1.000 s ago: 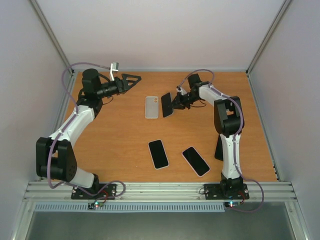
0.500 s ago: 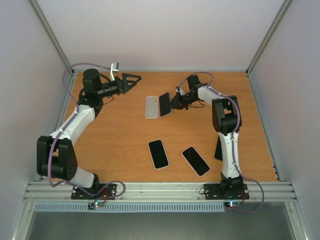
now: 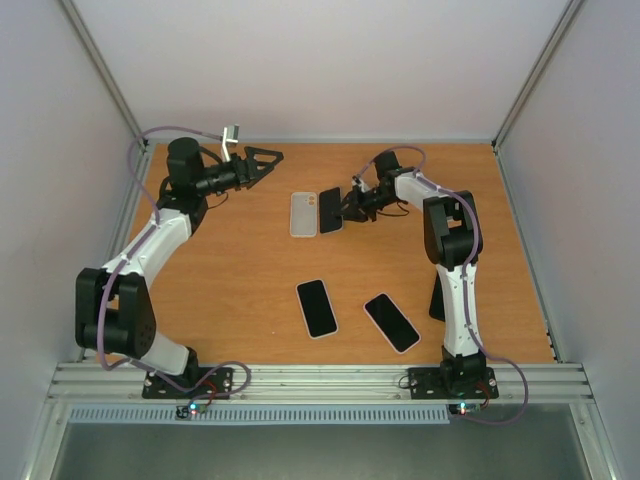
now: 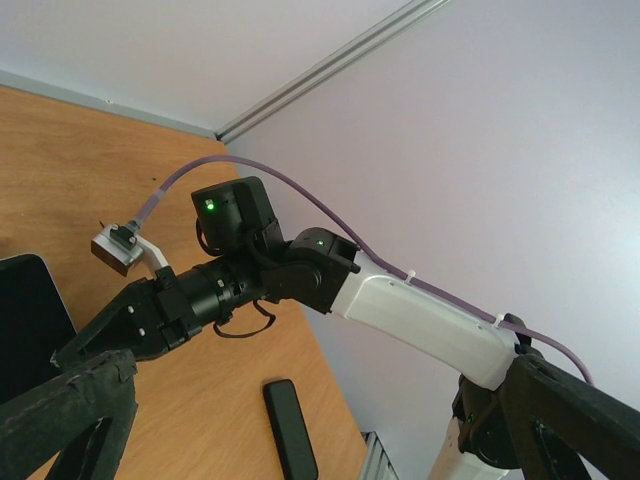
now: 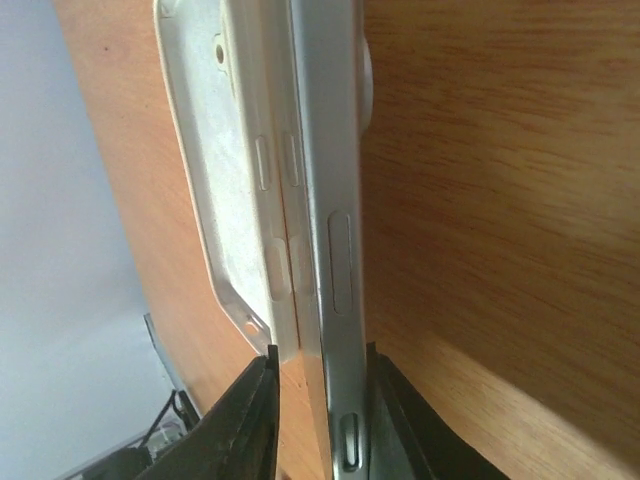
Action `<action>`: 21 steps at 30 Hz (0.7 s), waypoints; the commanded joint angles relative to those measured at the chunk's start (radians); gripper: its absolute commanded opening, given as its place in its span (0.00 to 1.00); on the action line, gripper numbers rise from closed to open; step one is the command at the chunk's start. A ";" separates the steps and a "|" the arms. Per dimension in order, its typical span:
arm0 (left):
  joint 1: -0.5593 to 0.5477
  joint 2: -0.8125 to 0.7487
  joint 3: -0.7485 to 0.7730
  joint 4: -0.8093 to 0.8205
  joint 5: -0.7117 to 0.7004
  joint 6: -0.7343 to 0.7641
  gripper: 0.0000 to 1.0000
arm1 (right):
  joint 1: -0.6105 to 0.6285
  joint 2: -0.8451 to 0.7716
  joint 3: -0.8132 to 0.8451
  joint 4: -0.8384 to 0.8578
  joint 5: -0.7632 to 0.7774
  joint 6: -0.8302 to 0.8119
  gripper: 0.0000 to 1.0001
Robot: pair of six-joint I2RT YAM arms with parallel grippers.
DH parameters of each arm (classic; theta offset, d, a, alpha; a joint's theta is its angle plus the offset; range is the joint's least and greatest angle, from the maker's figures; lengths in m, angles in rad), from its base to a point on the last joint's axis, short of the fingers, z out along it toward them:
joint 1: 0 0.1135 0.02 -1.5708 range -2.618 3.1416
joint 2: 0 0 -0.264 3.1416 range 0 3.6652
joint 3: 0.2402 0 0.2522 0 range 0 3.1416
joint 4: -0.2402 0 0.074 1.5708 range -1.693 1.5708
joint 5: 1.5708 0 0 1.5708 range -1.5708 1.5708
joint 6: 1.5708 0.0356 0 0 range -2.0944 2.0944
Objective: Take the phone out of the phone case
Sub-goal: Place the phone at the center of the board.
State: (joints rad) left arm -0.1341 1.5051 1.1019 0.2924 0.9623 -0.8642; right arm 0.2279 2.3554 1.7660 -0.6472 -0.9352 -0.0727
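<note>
Phone [image 3: 330, 209]: dark, tilted on its long edge between right gripper [image 3: 344, 210] jaws, which are set narrow; pinching or merely flanking, cannot tell.
Clear phone case [image 3: 303, 213]: lying flat, just beyond those jaws, beside the phone.
Left gripper [image 3: 270, 158]: jaws wide, holding nothing, well apart.

Left arm [image 3: 150, 245]: elbow folded near the base, forearm running up toward the far-left corner, wrist turned to point right. Left tool [image 3: 268, 157] raised and level, jaws spread full wide. Right arm [image 3: 455, 262]: upright from base, forearm reaching far, then bent leftward. Right tool [image 3: 346, 211] low, pointing left, jaws drawn narrow. Wrist view shows its fingers [image 5: 255, 425] close-set; pressing or loose, unclear.
</note>
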 commanded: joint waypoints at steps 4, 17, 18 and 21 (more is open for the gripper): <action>0.005 0.007 0.015 0.065 0.007 -0.002 0.99 | 0.003 -0.014 0.010 -0.062 0.043 -0.059 0.32; 0.005 0.004 0.006 0.066 0.004 -0.007 0.99 | 0.028 -0.008 0.060 -0.132 0.134 -0.120 0.47; 0.004 0.002 0.005 0.063 0.003 -0.006 0.99 | 0.028 -0.010 0.063 -0.136 0.138 -0.120 0.50; 0.005 -0.003 0.010 0.025 -0.001 0.014 0.99 | 0.028 -0.018 0.066 -0.152 0.145 -0.122 0.55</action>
State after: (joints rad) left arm -0.1341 1.5059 1.1019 0.2955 0.9611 -0.8669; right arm 0.2481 2.3550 1.8076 -0.7635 -0.8230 -0.1738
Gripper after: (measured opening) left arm 0.993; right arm 0.522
